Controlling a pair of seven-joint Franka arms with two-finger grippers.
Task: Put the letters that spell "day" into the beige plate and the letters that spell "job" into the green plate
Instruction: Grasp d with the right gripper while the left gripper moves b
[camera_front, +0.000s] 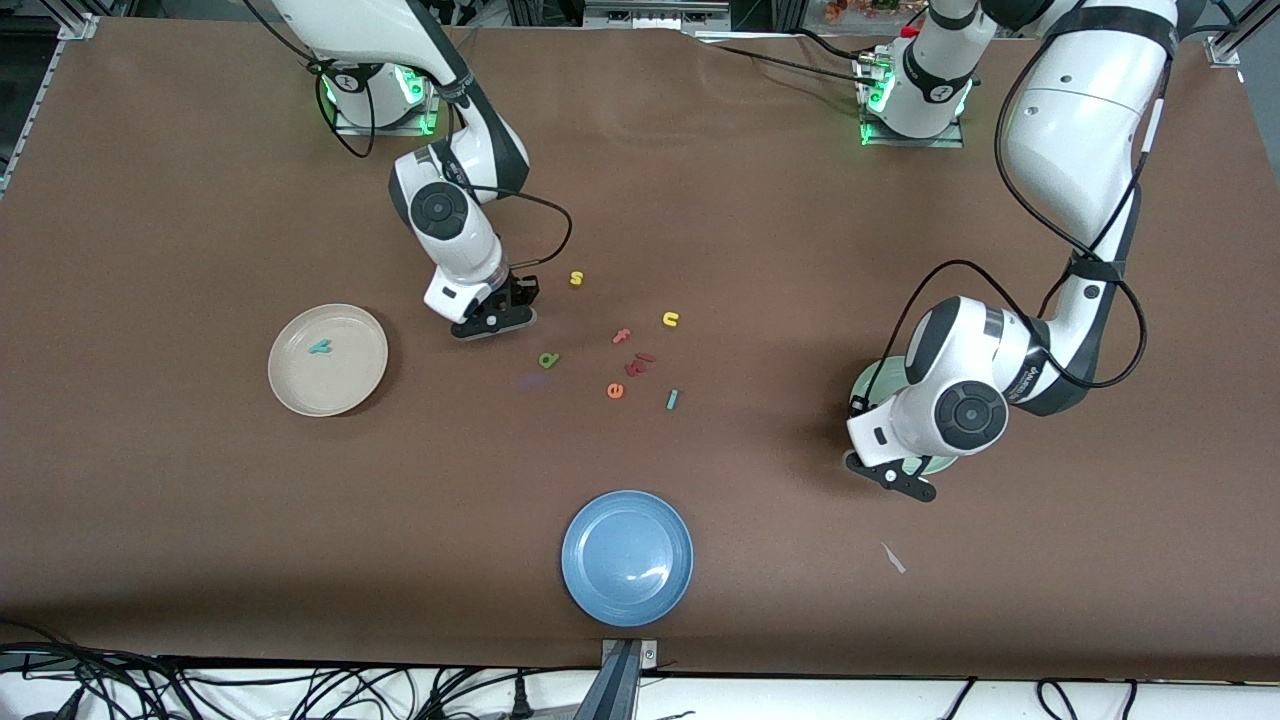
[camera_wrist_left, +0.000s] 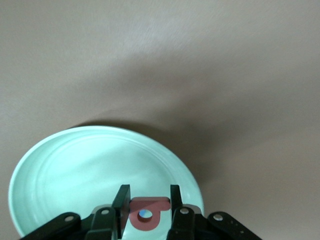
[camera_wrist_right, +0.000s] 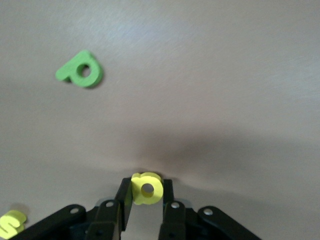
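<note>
Over the round pale mint-green plate (camera_wrist_left: 60, 170), at the left arm's end of the brown table (camera_front: 200, 560), hangs the left gripper (camera_wrist_left: 147, 200), its fingers clamped on the small salmon-red foam letter b (camera_wrist_left: 146, 216); that plate is mostly hidden under the arm in the front view. Down at the tabletop near the table's middle, the right gripper (camera_wrist_right: 146, 192) has its fingers pressed against the small yellow foam letter a (camera_wrist_right: 147, 188); the small green foam letter d (camera_front: 548, 360) lies just nearer the camera, apart from it. Toward the right arm's end sits the round cream-beige plate (camera_front: 352, 388), well apart from the gripper across bare table, with the small teal foam letter y (camera_front: 320, 347) in it. Loose between the arms lie a yellow s (camera_front: 576, 278), a yellow u (camera_front: 670, 319), a pink f (camera_front: 622, 336), an orange e (camera_front: 615, 391) and the teal foam letter i (camera_front: 672, 399). Nearest the camera, close to the table's edge, rests a round blue plate (camera_front: 627, 590) with open table all around it.
</note>
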